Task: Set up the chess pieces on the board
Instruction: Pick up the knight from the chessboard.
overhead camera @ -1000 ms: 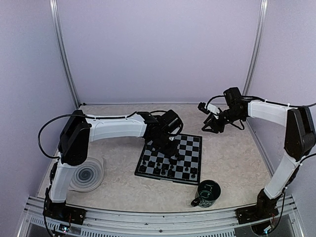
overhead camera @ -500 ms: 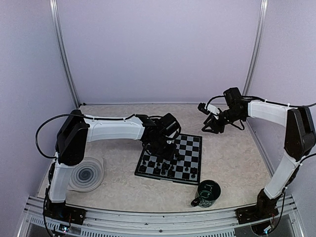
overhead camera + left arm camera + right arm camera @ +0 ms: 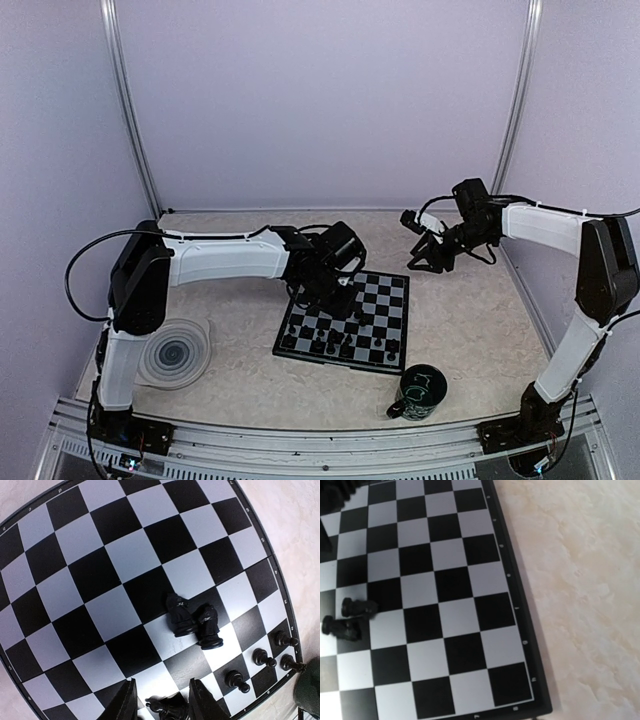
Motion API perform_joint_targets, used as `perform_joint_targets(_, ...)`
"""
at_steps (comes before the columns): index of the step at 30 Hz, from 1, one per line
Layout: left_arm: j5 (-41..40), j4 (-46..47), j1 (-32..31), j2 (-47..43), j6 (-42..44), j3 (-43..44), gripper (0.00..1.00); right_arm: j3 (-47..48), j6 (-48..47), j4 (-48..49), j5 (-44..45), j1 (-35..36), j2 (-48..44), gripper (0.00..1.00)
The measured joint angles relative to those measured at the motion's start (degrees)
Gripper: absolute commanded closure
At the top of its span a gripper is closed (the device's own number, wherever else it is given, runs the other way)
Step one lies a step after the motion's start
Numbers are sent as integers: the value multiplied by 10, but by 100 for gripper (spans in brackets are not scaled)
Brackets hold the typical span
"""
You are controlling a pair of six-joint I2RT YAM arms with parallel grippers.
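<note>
The board (image 3: 392,300) lies mid-table and also fills the left wrist view (image 3: 85,545) and the right wrist view (image 3: 445,585). Several black chess pieces (image 3: 330,345) stand on its near rows. Two more pieces (image 3: 192,620) lean together mid-board, also seen in the right wrist view (image 3: 350,617). My left gripper (image 3: 335,292) hovers over the board's left half, its fingers (image 3: 125,702) partly open above a black piece (image 3: 172,709) on the squares. My right gripper (image 3: 427,262) hangs above the table past the board's far right corner, open and empty; its fingers do not show in its own view.
A dark green mug (image 3: 420,392) stands near the front edge, right of the board's near corner, and shows in the left wrist view (image 3: 311,690). A round grey spiral plate (image 3: 175,352) lies at the left. Walls and metal posts enclose the back and sides.
My left arm has shifted slightly toward the far left over the board. The right arm has hardly moved.
</note>
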Motion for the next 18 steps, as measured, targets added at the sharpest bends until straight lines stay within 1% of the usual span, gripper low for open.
perform_joint_targets(10, 26, 9, 14, 30, 10, 78, 64, 0, -3, -3, -2, 0, 0, 57)
perform_joint_targets(18, 51, 8, 23, 67, 10, 87, 64, 0, -6, -3, -1, 0, 2, 57)
